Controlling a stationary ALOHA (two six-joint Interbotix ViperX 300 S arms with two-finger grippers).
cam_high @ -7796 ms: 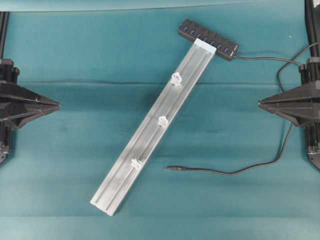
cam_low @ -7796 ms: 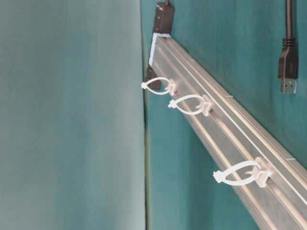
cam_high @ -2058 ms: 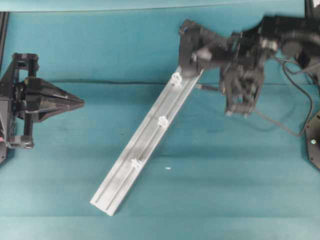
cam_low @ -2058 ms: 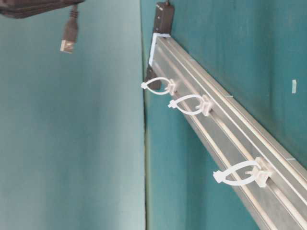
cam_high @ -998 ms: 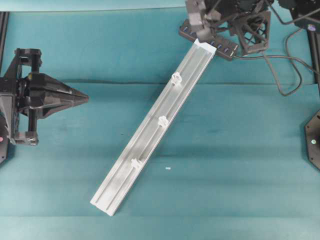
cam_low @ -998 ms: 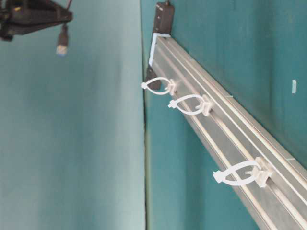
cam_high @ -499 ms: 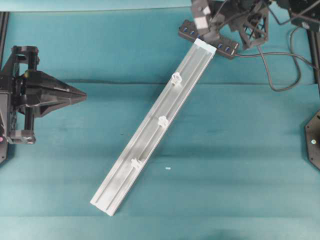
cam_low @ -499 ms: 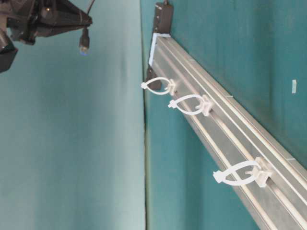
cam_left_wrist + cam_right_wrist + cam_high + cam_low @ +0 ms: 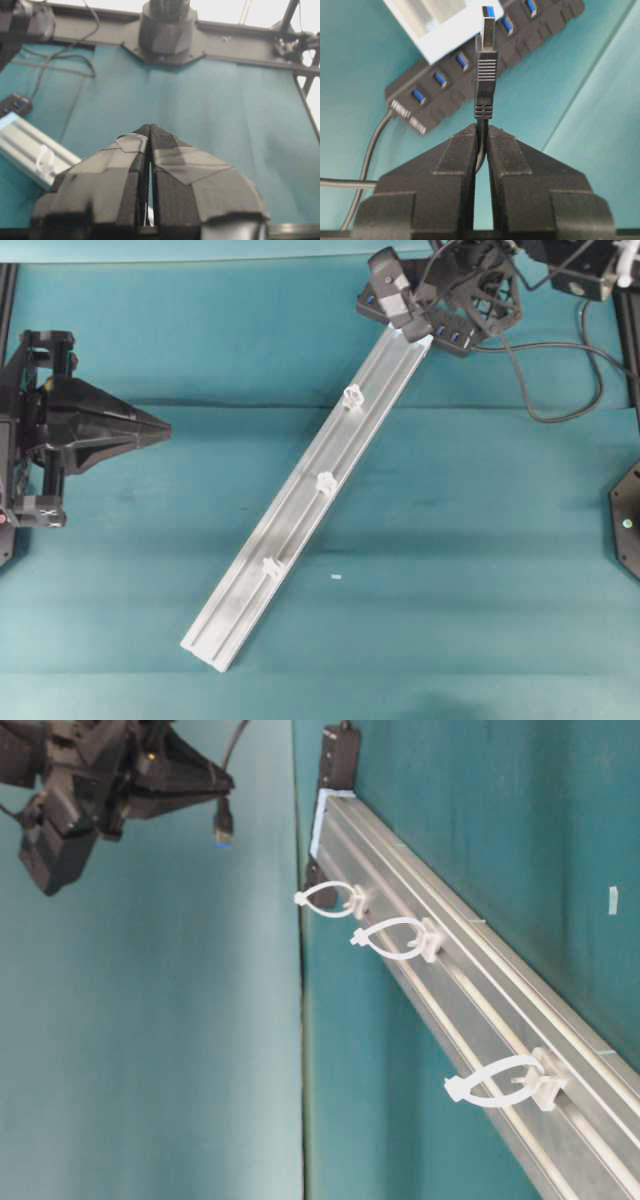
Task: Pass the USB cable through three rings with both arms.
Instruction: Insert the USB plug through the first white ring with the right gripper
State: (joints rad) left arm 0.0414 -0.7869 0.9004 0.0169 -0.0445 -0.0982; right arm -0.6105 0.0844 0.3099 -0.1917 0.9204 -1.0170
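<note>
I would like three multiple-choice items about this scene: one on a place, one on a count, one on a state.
1. Where is the right end effector?
A. over the rail's far end, by the hub
B. over the rail's near end
C. beside the left end effector

2. How many rings sit on the rail?
A. two
B. three
C. five

3. What is the state of the left end effector?
A. open and empty
B. shut on the USB cable
C. shut and empty

Answers:
1 A: overhead, it hangs above the hub.
2 B: three rings show along the rail.
3 C: its wrist view shows fingers together, holding nothing; the USB cable is in the right end effector.
</note>
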